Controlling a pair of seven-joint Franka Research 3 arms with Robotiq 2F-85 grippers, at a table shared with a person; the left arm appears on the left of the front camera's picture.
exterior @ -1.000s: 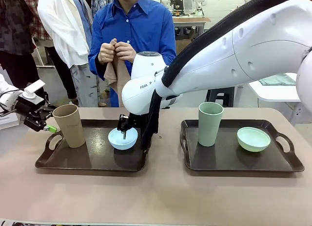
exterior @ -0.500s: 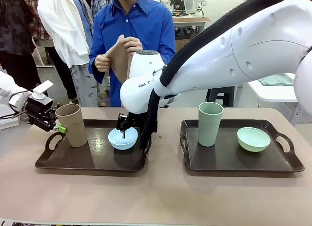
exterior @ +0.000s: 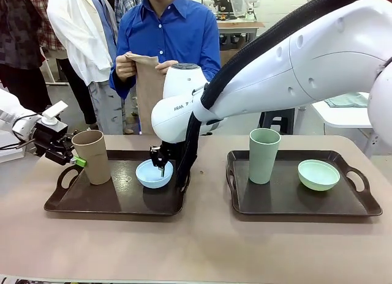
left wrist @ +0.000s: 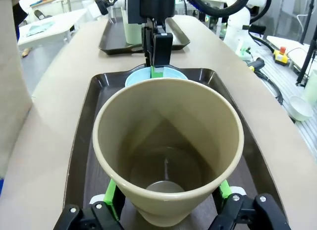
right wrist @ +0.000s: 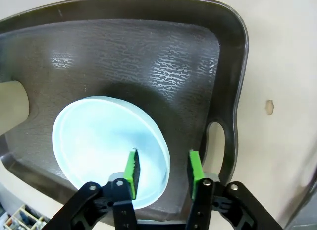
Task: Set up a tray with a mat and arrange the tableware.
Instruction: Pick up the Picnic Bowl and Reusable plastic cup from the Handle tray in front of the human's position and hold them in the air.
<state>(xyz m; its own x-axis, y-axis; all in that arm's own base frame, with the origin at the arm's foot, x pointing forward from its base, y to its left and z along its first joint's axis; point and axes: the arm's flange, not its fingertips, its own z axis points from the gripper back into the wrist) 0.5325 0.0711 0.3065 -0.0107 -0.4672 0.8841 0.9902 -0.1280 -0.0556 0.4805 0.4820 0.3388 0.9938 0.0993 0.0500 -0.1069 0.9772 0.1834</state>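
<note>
Two grips: L fingers (left wrist: pixel 110 196) pinch tall tan cup (left wrist: pixel 168 136); R fingers (right wrist: pixel 131 171) straddle light-blue bowl (right wrist: pixel 96 141) rim, closure unclear.

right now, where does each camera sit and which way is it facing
front view: fixed between the arms, facing the person across the table; left hand at the tan cup, right hand over the light blue bowl.
left wrist view: on the left wrist, looking along the tray into the tan cup; own green pads flank it.
right wrist view: on the right wrist, looking down; green pads straddle the bowl's rim.
shared: both wrist views show the bowl.
</note>
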